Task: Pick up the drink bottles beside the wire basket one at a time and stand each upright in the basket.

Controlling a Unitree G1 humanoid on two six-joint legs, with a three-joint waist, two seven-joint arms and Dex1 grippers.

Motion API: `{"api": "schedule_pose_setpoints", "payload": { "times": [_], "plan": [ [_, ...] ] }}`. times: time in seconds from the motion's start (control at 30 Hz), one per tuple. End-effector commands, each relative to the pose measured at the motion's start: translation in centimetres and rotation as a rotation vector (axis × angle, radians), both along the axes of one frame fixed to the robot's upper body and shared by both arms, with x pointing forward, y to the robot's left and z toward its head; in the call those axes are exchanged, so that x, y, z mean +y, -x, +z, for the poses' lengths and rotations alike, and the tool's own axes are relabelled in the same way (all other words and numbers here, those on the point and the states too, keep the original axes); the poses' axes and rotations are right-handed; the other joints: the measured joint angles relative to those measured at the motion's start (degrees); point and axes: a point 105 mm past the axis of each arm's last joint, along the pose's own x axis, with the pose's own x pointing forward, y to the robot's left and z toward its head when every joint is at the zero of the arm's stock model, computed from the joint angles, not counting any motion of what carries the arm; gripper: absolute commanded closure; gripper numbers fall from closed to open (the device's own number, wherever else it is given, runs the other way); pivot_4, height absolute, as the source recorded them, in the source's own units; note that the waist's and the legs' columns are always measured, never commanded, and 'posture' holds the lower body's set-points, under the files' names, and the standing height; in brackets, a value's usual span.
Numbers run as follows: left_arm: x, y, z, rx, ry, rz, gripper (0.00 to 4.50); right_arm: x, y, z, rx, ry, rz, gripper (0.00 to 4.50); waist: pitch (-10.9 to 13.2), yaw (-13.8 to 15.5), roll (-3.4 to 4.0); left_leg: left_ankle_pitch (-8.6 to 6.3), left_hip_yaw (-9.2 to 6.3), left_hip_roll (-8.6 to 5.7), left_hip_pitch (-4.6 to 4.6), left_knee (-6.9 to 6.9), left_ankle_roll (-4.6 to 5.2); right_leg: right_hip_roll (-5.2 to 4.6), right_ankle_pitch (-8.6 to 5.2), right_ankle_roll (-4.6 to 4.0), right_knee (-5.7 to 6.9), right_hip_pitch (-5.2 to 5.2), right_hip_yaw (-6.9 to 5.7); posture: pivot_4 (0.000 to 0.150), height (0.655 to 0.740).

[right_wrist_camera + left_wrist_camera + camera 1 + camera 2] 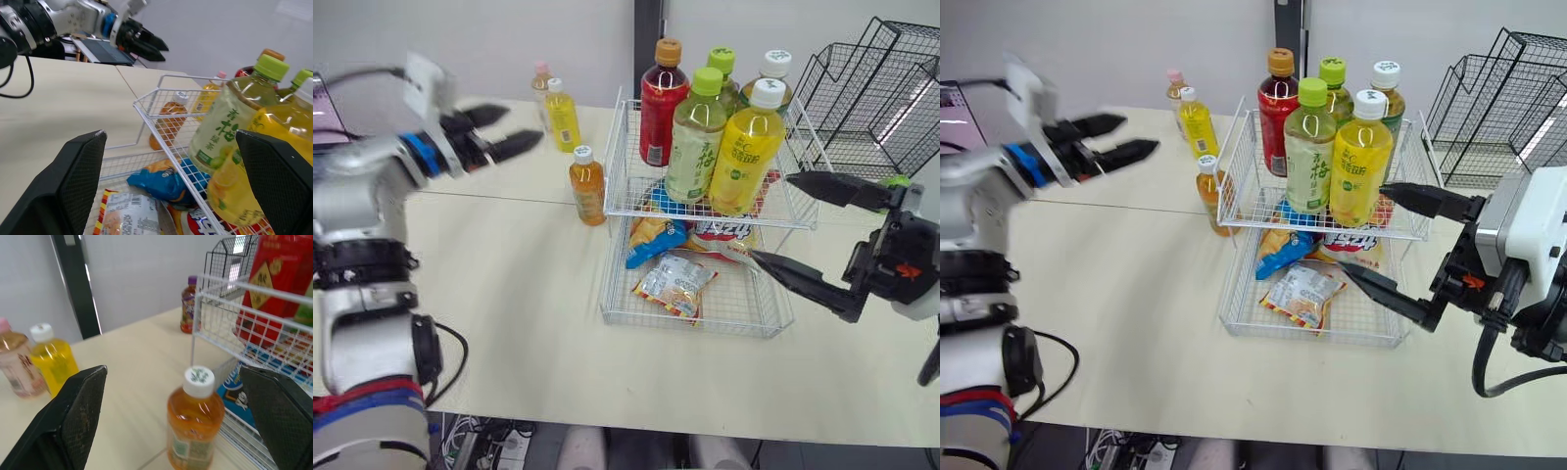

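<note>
Left wrist view: orange bottle (pixel 193 431) stands ahead of the apart left jaws. Right jaws are apart by the basket (pixel 690 324).

Office-like lab (laptop (pixel 105 51), wire paper trays (pixel 873 93)).

Pale table, plain wall, one dark post behind.

The pale wooden table (pixel 509 294) takes the middle of the room, and a thin seam (pixel 489 199) runs straight across its top. Behind the table, up goes a plain light-grey wall (pixel 509 39), evenly lit, split by a single dark vertical post (pixel 647 29) rising just past the table's far edge. At the table's far right corner there's a black wire rack (pixel 876 88) with slanted tiers, and a bright strip of light shows through its mesh. At the table's far left edge sits a laptop (pixel 103 51). Under the table's near edge, cables (pixel 460 436) and a white power strip (pixel 509 450) lie on a dark floor (pixel 783 458).
</note>
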Motion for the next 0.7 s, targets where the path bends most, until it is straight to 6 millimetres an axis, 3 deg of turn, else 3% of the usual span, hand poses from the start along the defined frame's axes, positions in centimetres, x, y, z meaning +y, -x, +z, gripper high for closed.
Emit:
{"api": "schedule_pose_setpoints", "payload": {
  "times": [0.03,0.33,0.47,0.57,0.7],
  "plan": [
    [-1.0,0.6,2.0,-0.114,0.025,0.018,0.02,0.5,0.8,0.0,-0.010,0.009,0.021,0.00,0.0,0.0,-0.04,0.00,0.00,-0.01,0.00,0.03,0.00,0.00,0.00,0.00,0.02,0.01,0.00,0.150,0.7207],
    [-2.0,1.3,0.4,-0.120,0.053,0.039,0.02,-0.1,0.5,2.2,-0.081,-0.082,-0.014,0.00,0.0,-0.2,-0.04,0.00,0.01,-0.05,0.07,0.15,0.00,0.08,0.01,0.01,0.11,0.05,0.04,0.150,0.7207],
    [-2.5,1.3,0.2,-0.120,0.063,0.036,0.02,2.1,-0.2,-4.5,0.012,-0.115,-0.025,0.00,-0.4,0.0,-0.65,-0.01,-0.09,-0.02,0.06,0.06,-0.01,0.23,0.00,0.00,0.04,0.04,0.00,0.150,0.7207],
    [-3.0,1.4,0.1,-0.119,0.066,0.030,0.02,2.8,-0.4,-5.8,0.004,-0.138,-0.007,0.00,-0.3,-0.1,-0.51,-0.02,-0.01,-0.07,0.01,0.14,-0.02,0.17,-0.02,-0.02,0.14,-0.03,0.08,0.150,0.7207],
    [-3.3,1.7,0.2,-0.120,0.068,0.025,0.02,3.1,-0.6,-6.1,-0.039,-0.160,-0.010,0.00,-0.4,-0.1,-0.57,-0.01,0.01,-0.03,0.09,0.21,-0.02,0.22,-0.08,0.13,0.11,0.05,0.08,0.150,0.7207]
  ]
}}
